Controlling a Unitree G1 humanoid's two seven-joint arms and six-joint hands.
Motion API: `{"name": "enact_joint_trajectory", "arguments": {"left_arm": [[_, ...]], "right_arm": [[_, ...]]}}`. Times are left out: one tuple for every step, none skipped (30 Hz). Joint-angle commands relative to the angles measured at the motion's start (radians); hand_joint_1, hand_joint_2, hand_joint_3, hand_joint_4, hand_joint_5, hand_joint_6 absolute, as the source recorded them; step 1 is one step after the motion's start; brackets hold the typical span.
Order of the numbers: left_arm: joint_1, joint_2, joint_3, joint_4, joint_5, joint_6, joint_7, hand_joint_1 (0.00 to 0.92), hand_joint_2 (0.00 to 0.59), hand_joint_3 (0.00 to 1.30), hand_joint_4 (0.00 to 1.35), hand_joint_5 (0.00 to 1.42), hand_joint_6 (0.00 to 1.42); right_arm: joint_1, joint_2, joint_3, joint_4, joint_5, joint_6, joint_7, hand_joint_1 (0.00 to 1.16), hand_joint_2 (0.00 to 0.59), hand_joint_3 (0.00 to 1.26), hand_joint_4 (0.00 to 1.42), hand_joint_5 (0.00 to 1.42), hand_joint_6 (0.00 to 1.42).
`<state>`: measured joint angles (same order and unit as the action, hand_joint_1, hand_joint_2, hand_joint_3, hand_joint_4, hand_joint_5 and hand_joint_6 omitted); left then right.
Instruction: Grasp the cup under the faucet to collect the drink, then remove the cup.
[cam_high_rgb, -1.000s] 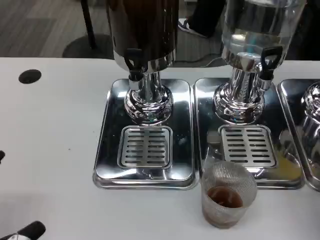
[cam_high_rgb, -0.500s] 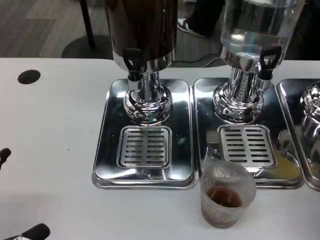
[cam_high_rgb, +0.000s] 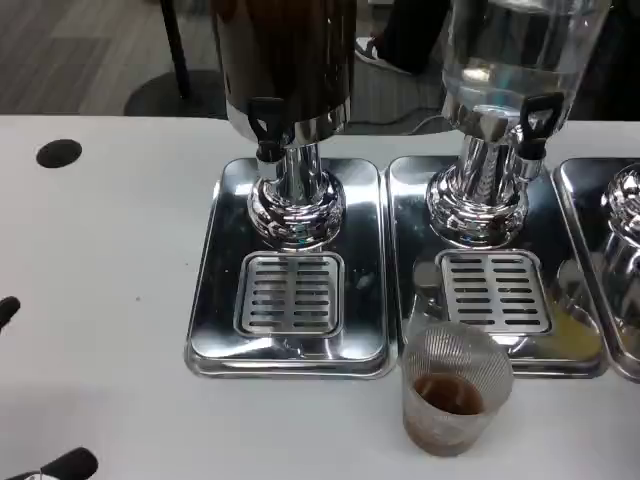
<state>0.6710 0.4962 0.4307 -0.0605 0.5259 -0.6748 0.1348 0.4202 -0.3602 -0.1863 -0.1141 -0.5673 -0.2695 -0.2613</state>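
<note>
A ribbed clear cup (cam_high_rgb: 455, 388) with a little brown drink in it stands upright on the white table (cam_high_rgb: 100, 250), just in front of the middle drip tray (cam_high_rgb: 570, 355). No hand touches it. The dark drink dispenser (cam_high_rgb: 288, 70) has its black faucet (cam_high_rgb: 267, 125) over the left tray's grate (cam_high_rgb: 290, 293), which is bare. Of my left hand (cam_high_rgb: 62, 465) two black fingertips show at the picture's left edge and bottom left corner, far apart with nothing between them, well left of the cup.
A clear water dispenser (cam_high_rgb: 505, 60) with a black tap (cam_high_rgb: 533, 125) stands over the middle tray. A third steel tray (cam_high_rgb: 600, 200) shows at the right edge. A black round hole (cam_high_rgb: 58, 152) marks the table at the back left.
The upper fingertip of my left hand has come slightly further in from the left edge. The cup and dispensers have not moved.
</note>
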Motion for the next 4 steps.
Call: {"name": "enact_joint_trajectory", "arguments": {"left_arm": [[-0.01,0.006,-0.01,0.021,0.011,0.001,0.008,0.0,0.061,0.01,0.0,0.0,0.0],[-0.012,0.006,-0.011,0.024,0.011,0.001,0.009,0.0,0.061,0.01,0.0,0.0,0.0],[-0.014,0.006,-0.013,0.025,0.013,0.002,0.009,0.0,0.061,0.01,0.0,0.0,0.0],[-0.016,0.007,-0.014,0.026,0.014,0.002,0.01,0.0,0.06,0.01,0.0,0.0,0.0]], "right_arm": [[0.015,0.006,-0.003,-0.011,-0.007,0.005,-0.015,0.64,0.564,0.34,0.23,0.16,0.06],[0.018,0.007,-0.004,-0.012,-0.006,0.003,-0.017,0.64,0.564,0.34,0.23,0.16,0.06],[0.02,0.007,-0.005,-0.013,-0.005,0.003,-0.018,0.64,0.564,0.34,0.23,0.16,0.06],[0.022,0.008,-0.006,-0.015,-0.003,0.002,-0.02,0.64,0.564,0.34,0.23,0.16,0.06]]}}
